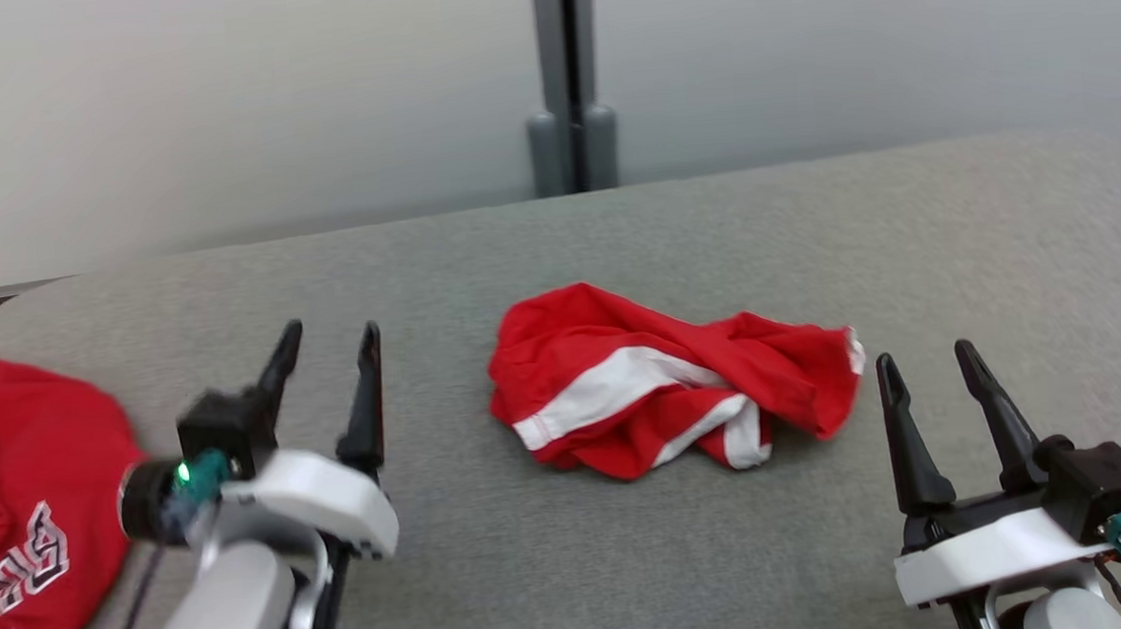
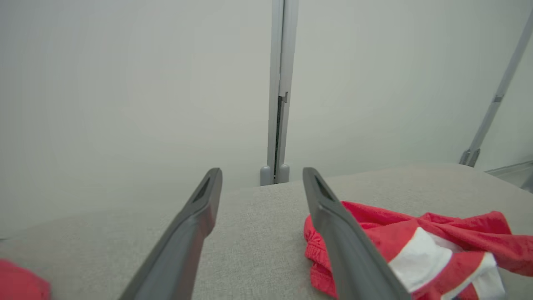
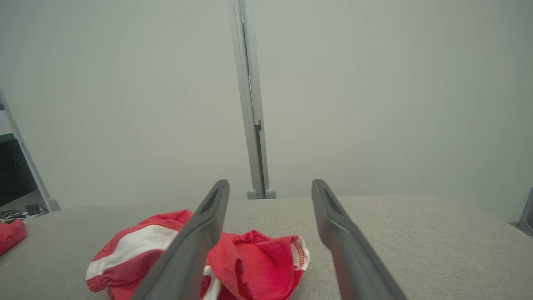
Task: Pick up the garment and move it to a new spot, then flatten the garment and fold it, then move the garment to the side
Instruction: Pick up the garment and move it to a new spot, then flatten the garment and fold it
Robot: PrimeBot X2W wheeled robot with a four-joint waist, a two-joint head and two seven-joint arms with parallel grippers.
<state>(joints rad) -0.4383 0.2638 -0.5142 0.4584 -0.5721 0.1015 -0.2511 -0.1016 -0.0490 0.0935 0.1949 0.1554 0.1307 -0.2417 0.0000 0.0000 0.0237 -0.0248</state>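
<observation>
The garment [image 1: 674, 385] is red with white stripes and lies crumpled in the middle of the grey fabric-covered table [image 1: 637, 566]. My left gripper [image 1: 332, 328] stands open to its left, apart from it, with nothing between the fingers. My right gripper [image 1: 924, 352] is open just right of the garment's edge, also empty. In the left wrist view the garment [image 2: 416, 246] lies beyond the right finger of the open left gripper [image 2: 261, 171]. In the right wrist view the garment [image 3: 250, 262] sits partly behind the left finger of the open right gripper [image 3: 270, 182].
A second red garment with white lettering [image 1: 13, 530] lies at the table's left edge, beside my left arm. A grey post [image 1: 569, 77] stands against the pale wall behind the table's rounded far edge. Bare tabletop stretches in front of the garment and to its right.
</observation>
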